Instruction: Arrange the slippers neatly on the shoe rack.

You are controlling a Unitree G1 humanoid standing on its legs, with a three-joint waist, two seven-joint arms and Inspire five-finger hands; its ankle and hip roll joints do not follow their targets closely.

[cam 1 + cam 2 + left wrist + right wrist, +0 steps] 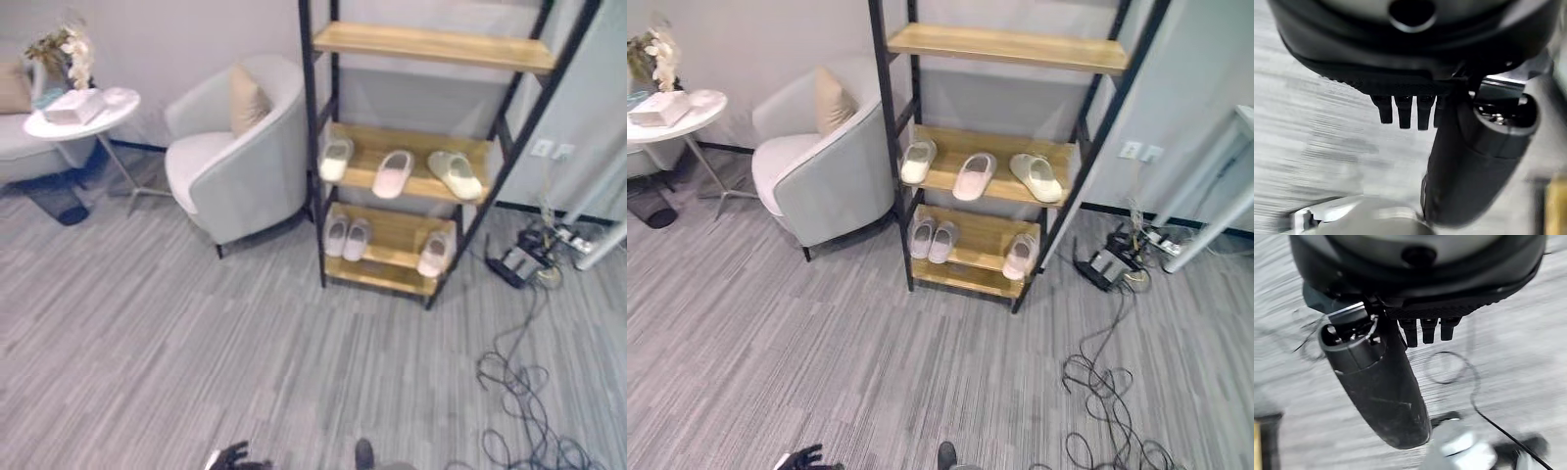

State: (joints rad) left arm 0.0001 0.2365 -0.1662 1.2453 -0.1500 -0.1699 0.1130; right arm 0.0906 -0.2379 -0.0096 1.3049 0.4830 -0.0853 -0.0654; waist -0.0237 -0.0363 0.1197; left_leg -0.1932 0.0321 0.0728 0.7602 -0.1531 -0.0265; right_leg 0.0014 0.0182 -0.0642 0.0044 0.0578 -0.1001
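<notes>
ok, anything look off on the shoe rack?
Yes. On the middle shelf the pale green slipper lies diagonally, unlike the white slipper and pink slipper. On the lower shelf a lone slipper sits apart from the pair.

On black-framed wooden shoe rack (431, 46): cream slipper (336, 160), pink slipper (394, 174), greenish slipper (456, 174) on middle shelf; pale pair (348, 238), pale single slipper (434, 254) on lowest.

You've got grey striped carpet (147, 333) everywhere, pale wall (186, 39) behind. Light grey armchair (235, 171) with tan cushion (247, 98), round white side table (88, 119) far left.
</notes>
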